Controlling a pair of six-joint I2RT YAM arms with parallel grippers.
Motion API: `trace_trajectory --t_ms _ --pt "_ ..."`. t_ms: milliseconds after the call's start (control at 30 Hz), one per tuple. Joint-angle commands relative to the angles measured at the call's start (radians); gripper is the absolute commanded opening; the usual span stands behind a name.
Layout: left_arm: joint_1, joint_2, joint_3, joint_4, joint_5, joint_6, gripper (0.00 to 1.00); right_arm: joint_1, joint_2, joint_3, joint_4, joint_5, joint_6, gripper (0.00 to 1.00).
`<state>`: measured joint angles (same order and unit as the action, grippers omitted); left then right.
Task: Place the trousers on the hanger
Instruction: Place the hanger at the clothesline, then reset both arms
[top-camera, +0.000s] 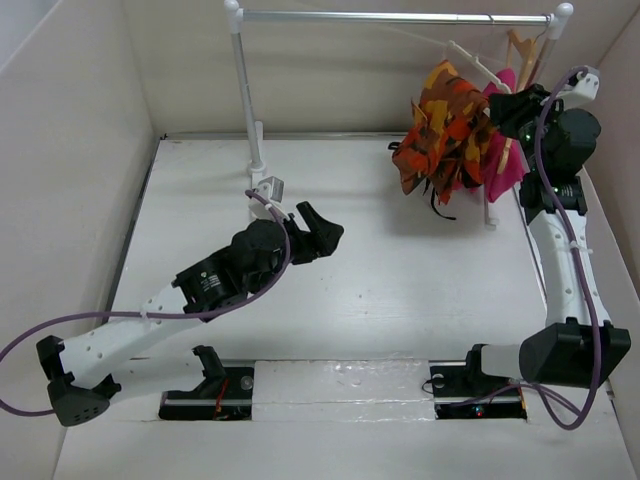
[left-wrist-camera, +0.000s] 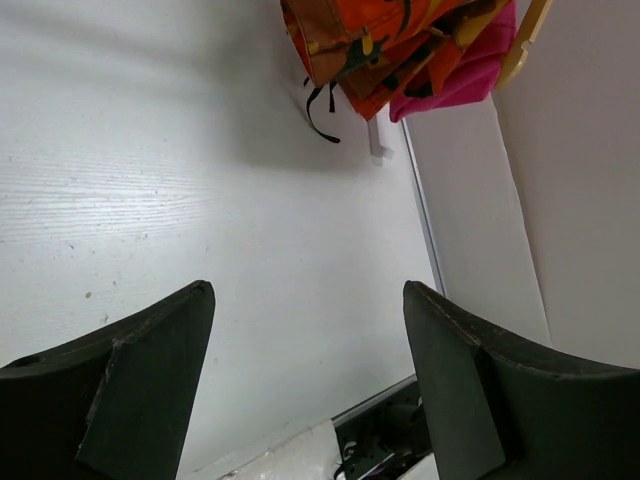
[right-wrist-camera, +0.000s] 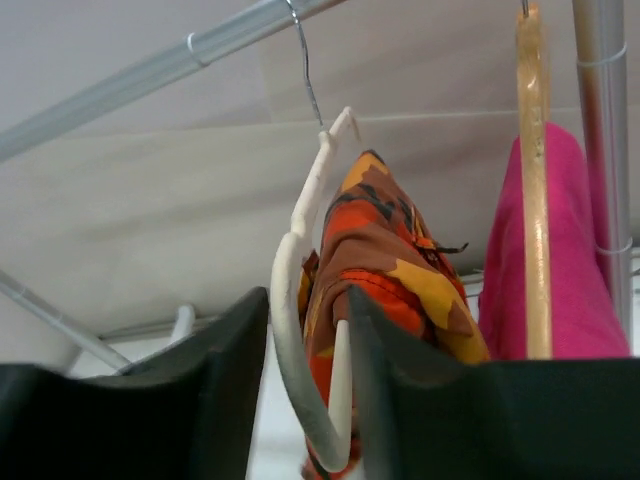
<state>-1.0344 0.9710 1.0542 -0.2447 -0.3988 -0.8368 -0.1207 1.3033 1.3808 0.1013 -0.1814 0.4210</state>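
1. Left gripper (top-camera: 322, 232), jaws spread wide and empty, hovers above the table (top-camera: 400, 290); the trousers (top-camera: 445, 135) hang far ahead-right.
2. Right gripper (right-wrist-camera: 307, 300) opens around the hanger (right-wrist-camera: 300, 210), letting it go (cream loop between its fingers), trousers draped just beyond.
3. A pink garment (right-wrist-camera: 565, 260) crowds its right.

The worktop (top-camera: 400, 290) is flat and white, with thin wood lines running across it. Three tall pale walls stand around it like the sides of a big box: a left wall (top-camera: 70, 150), a back wall (top-camera: 330, 80) and a right wall (top-camera: 615, 200). A thin dark gap (top-camera: 135, 240) runs along the left edge, where the worktop meets the wall. At the back stands a clothes rail. Its shiny metal bar (top-camera: 390, 16) runs across the top, and a white post (top-camera: 245, 100) holds it up on the left. The post has a round white knob (top-camera: 232, 6) on top. The light is soft and even, with only faint grey shadows.
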Motion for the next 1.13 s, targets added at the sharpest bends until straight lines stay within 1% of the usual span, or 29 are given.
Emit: trace_trajectory --t_ms 0,33,100,167,200,233,300,333,367,400,433,467,500,533,600,633,667,700,767,800,833,867,900,933,1000,1033,1100 --pt "0.000 0.003 -0.008 0.013 0.003 0.001 0.73 -0.020 -0.042 0.027 0.022 -0.036 -0.030 0.47" --pt "0.000 0.006 -0.008 0.013 0.002 0.001 0.76 -0.020 -0.044 0.041 -0.012 -0.041 -0.039 0.57" --pt "0.000 0.017 0.000 -0.001 -0.009 -0.002 0.83 -0.020 -0.048 0.088 -0.131 -0.044 -0.068 0.62" --pt "0.000 0.029 0.023 -0.034 -0.027 0.001 0.87 -0.030 -0.061 0.115 -0.196 -0.049 -0.108 1.00" --pt "0.000 0.044 0.035 -0.053 -0.046 0.001 0.91 -0.040 -0.064 0.142 -0.218 -0.062 -0.122 1.00" --pt "0.000 0.064 0.070 -0.097 -0.075 0.001 0.99 -0.071 -0.081 0.165 -0.260 -0.122 -0.158 1.00" --pt "0.019 0.092 0.082 -0.113 -0.069 -0.011 0.99 -0.083 -0.087 0.184 -0.268 -0.153 -0.166 1.00" --pt "0.042 0.103 0.101 -0.098 -0.030 0.004 0.99 -0.092 -0.104 0.192 -0.285 -0.215 -0.185 1.00" --pt "0.072 0.130 0.099 -0.078 0.088 0.017 0.99 -0.092 -0.116 0.195 -0.296 -0.239 -0.203 1.00" --pt "0.132 0.146 0.098 -0.062 0.144 0.018 0.99 -0.092 -0.128 0.195 -0.308 -0.263 -0.220 1.00" --pt "0.161 0.164 0.086 -0.047 0.184 0.013 0.99 -0.092 -0.165 0.164 -0.324 -0.311 -0.237 1.00" --pt "0.187 0.194 0.076 -0.039 0.254 0.015 0.99 -0.083 -0.186 0.137 -0.328 -0.334 -0.240 1.00" --pt "0.209 0.201 0.057 -0.039 0.277 0.012 0.99 -0.074 -0.214 0.100 -0.328 -0.363 -0.241 1.00" --pt "0.235 0.205 0.049 -0.039 0.287 0.016 0.99 -0.063 -0.245 0.001 -0.315 -0.407 -0.245 1.00" --pt "0.235 0.172 0.015 -0.041 0.270 0.042 0.99 -0.025 -0.343 -0.115 -0.302 -0.450 -0.261 1.00" --pt "0.235 0.149 0.001 -0.048 0.259 0.044 0.99 -0.014 -0.378 -0.223 -0.334 -0.473 -0.295 1.00" --pt "0.235 0.096 -0.012 -0.057 0.223 0.042 0.99 -0.002 -0.456 -0.279 -0.362 -0.480 -0.316 1.00" --pt "0.235 0.071 -0.041 -0.070 0.201 0.041 0.99 0.025 -0.496 -0.331 -0.386 -0.486 -0.336 1.00" --pt "0.235 -0.012 -0.078 -0.103 0.161 0.044 0.99 0.079 -0.573 -0.450 -0.521 -0.455 -0.442 1.00" --pt "0.235 -0.037 -0.121 -0.116 0.152 0.038 0.99 0.132 -0.635 -0.480 -0.635 -0.420 -0.465 1.00" --pt "0.235 -0.066 -0.143 -0.126 0.150 0.036 0.99 0.153 -0.674 -0.512 -0.682 -0.379 -0.496 1.00" --pt "0.235 -0.113 -0.167 -0.133 0.152 0.031 0.99 0.167 -0.715 -0.541 -0.718 -0.360 -0.499 1.00" --pt "0.235 -0.130 -0.207 -0.140 0.156 0.009 0.99 0.176 -0.798 -0.592 -0.750 -0.348 -0.496 1.00" --pt "0.235 -0.150 -0.227 -0.142 0.166 0.001 0.99 0.176 -0.841 -0.614 -0.785 -0.342 -0.490 1.00" --pt "0.235 -0.193 -0.290 -0.124 0.221 -0.013 0.99 0.176 -0.910 -0.652 -0.836 -0.330 -0.484 1.00" --pt "0.235 -0.201 -0.305 -0.089 0.242 -0.016 0.99 0.185 -0.949 -0.663 -0.841 -0.331 -0.473 1.00" --pt "0.235 -0.212 -0.333 -0.061 0.275 -0.031 0.99 0.185 -0.955 -0.678 -0.841 -0.346 -0.470 1.00"
